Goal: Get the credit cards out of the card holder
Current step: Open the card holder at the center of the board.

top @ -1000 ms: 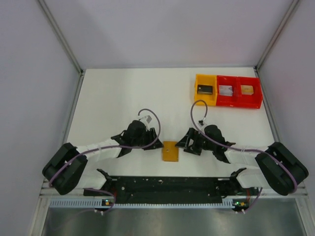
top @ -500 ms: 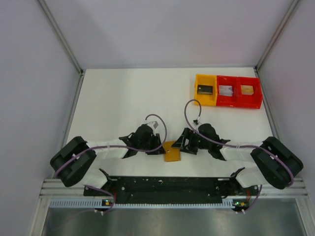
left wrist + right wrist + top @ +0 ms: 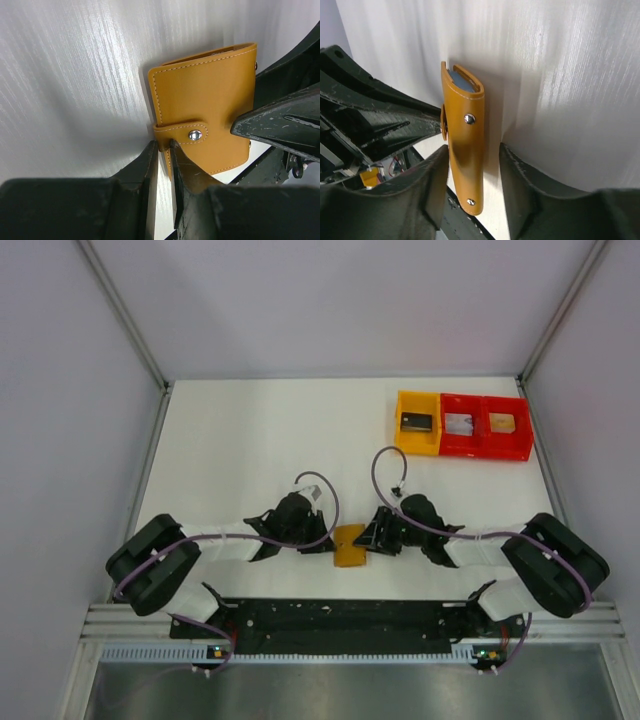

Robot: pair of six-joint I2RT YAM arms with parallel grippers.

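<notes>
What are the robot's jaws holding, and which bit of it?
The card holder. The left jaws pinch its edge at the base of the snap strap; the right jaws straddle its body with a gap on one side, not clamped yet.

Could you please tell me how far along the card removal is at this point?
Done: nothing; the card holder is snapped shut, no cards out. In hand: the left gripper pinches its edge at the strap's base, the right gripper straddles it, jaws open. Left: unsnap, open it, pull out the cards.
</notes>
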